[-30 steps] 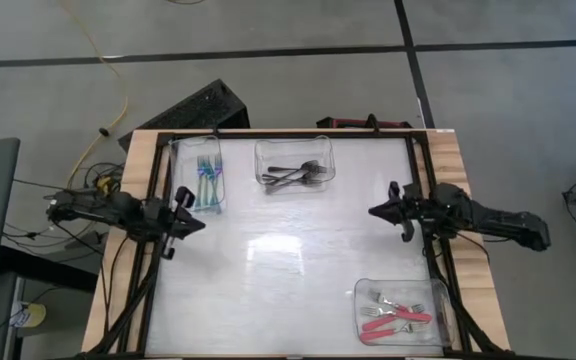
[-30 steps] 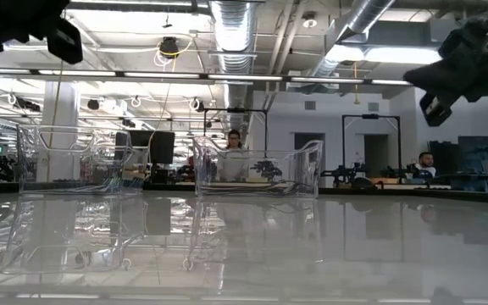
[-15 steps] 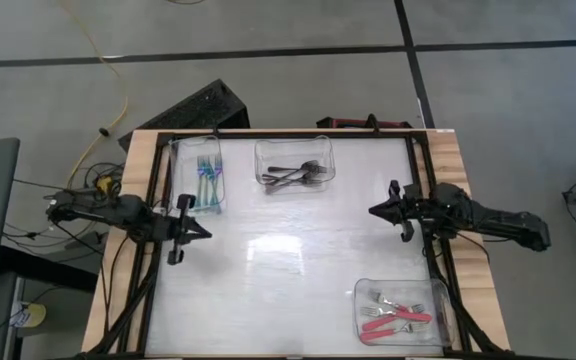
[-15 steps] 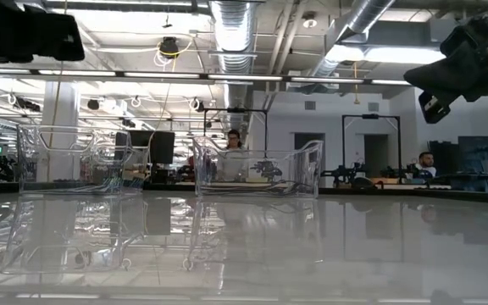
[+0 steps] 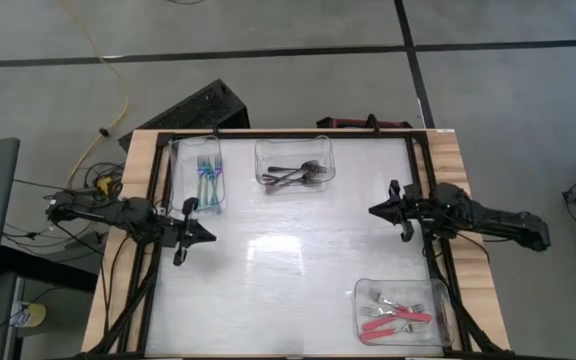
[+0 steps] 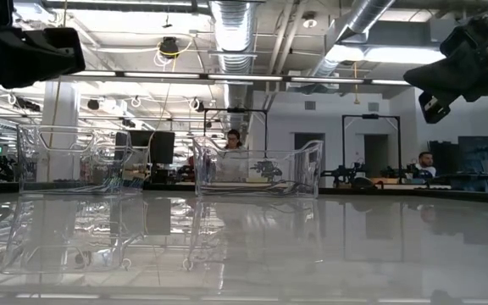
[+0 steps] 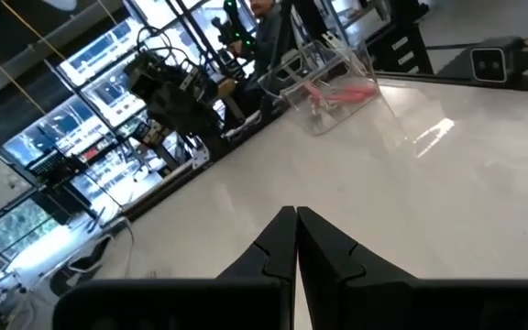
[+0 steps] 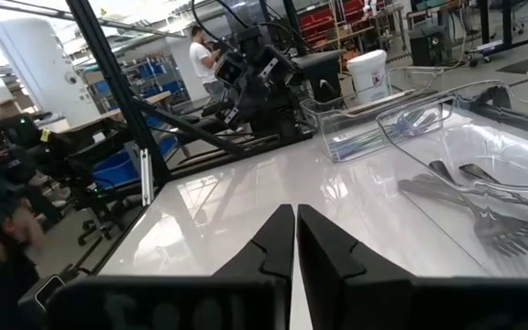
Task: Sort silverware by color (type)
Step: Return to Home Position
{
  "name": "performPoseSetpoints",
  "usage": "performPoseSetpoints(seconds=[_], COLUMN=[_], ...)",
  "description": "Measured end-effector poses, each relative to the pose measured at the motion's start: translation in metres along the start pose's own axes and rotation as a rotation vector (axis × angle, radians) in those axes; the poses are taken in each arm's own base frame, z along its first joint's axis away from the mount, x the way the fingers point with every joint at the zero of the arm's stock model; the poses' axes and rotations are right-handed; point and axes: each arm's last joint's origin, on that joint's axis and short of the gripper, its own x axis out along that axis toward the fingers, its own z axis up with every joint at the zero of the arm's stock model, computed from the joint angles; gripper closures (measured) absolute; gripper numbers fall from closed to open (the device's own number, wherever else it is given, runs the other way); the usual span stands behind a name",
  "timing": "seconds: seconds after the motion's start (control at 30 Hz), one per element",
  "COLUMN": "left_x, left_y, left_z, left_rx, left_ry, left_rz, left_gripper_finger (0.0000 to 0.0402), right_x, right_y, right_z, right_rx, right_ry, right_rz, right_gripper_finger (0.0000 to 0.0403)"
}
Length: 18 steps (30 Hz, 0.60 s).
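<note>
Across the counter (image 5: pixel 288 270) no loose silverware is showing. Teal forks (image 5: pixel 208 182) are lying in the 11 o'clock tub (image 5: pixel 175 178), black forks (image 5: pixel 294 176) in the 12 o'clock tub (image 5: pixel 259 160), and pink forks (image 5: pixel 396 320) in the 5 o'clock tub (image 5: pixel 358 300). Sorting is looking finished. The left gripper (image 5: pixel 200 236) at 9 o'clock and the right gripper (image 5: pixel 378 211) at 3 o'clock are hovering empty, fingers pressed together.

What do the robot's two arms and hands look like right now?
The left arm and right arm are slim, jointed and near-black all over. The left hand and right hand each carry two black wedge-shaped fingers tapering to a point, mounted on a wider black crossbar. Faint raised lettering shows on the right hand's crossbar.
</note>
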Motion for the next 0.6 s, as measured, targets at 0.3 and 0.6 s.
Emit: performPoseSetpoints(seconds=[0.3,0.6], left_x=[0.0001,0.0001], left_y=[0.0000,0.0000], left_z=[-0.0002,-0.0002], left_rx=[0.007,0.007], left_ry=[0.003,0.003], left_rz=[0.001,0.001], left_gripper_finger=[0.0401,0.0401], right_x=[0.0000,0.0000], right_y=[0.0000,0.0000], right_z=[-0.0001,-0.0001], right_rx=[0.000,0.000], right_ry=[0.000,0.000], right_rz=[0.000,0.000], right_gripper_finger=[0.0359,0.0359])
